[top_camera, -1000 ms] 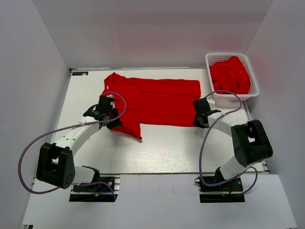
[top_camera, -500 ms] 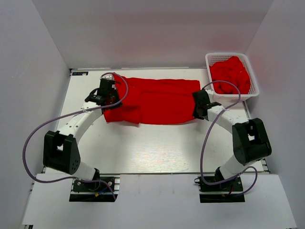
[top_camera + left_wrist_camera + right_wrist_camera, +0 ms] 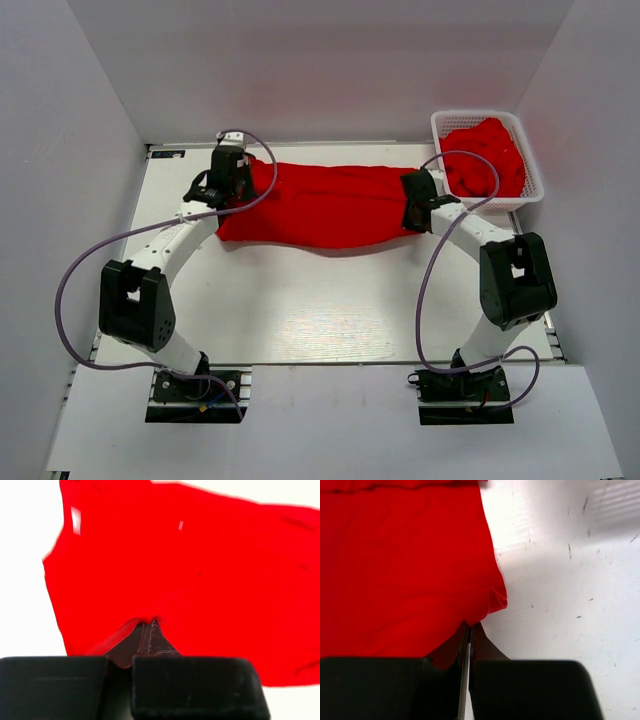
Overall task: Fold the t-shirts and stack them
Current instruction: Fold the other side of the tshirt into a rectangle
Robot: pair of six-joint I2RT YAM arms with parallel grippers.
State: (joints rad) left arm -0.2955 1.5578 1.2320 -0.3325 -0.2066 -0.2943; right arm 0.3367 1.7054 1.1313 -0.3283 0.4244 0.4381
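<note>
My left gripper (image 3: 149,626) and right gripper (image 3: 470,628) each pinch an edge of the bright red cloth t-shirt (image 3: 325,205), which spans between them.

White plastic mesh basket (image 3: 452,122) at the far right corner, white table (image 3: 320,310) lightly scuffed, plain white walls (image 3: 300,70) left, far and right, small dark label (image 3: 165,154) at the far left edge

T-shirt (image 3: 320,205) left of basket (image 3: 455,122)

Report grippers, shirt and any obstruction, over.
Left gripper shut on t-shirt, left end; right gripper shut on right end. Shirt stretched between them, half folded, far side of table. Nothing blocking; basket of red shirts sits far right.
</note>
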